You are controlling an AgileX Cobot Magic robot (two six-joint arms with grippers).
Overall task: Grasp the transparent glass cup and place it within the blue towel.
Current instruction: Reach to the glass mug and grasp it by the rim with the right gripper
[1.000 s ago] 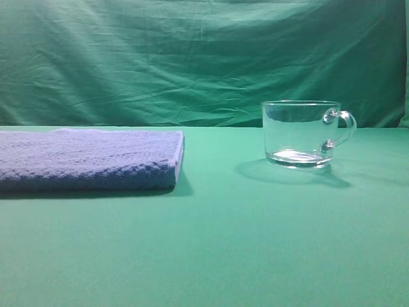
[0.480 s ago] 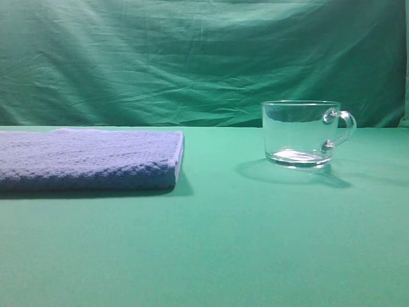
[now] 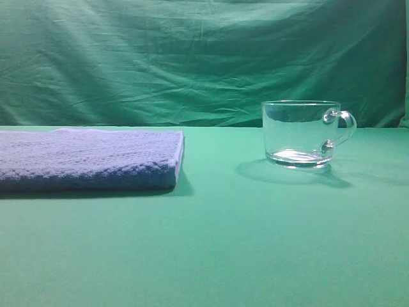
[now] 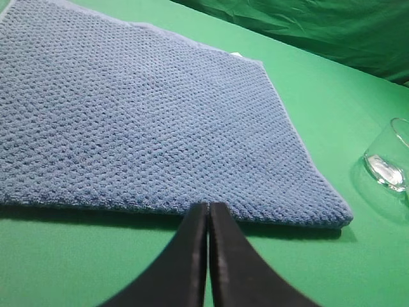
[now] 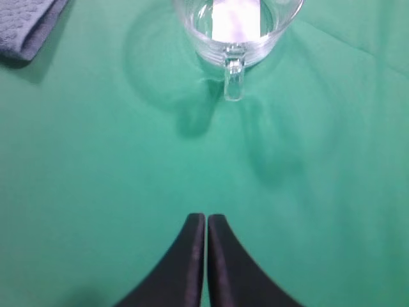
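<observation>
A: Where is the transparent glass cup [image 3: 300, 133] now?

B: Upright on the green tabletop [image 3: 211, 249], well apart from the blue towel [image 3: 89, 158], its looped handle [image 3: 340, 130] turned away from the towel. Nothing is inside it.

A: And the hands?

B: Neither appears in the high view. The wrist views show both with fingers pressed together, holding nothing. The right hand [image 5: 206, 220] faces the cup [image 5: 236, 29] with the handle [image 5: 233, 80] pointing straight at it, so I judge it is the one lined up for the grasp. The left hand [image 4: 208, 208] hovers at the towel's [image 4: 140, 115] near edge, probably just parked.

A: Anything unclear?

B: The cup's far rim is cut off in the right wrist view, and only a sliver of the cup [image 4: 390, 157] shows in the left one. The towel runs off the high view's left edge, so its full extent is hidden.
</observation>
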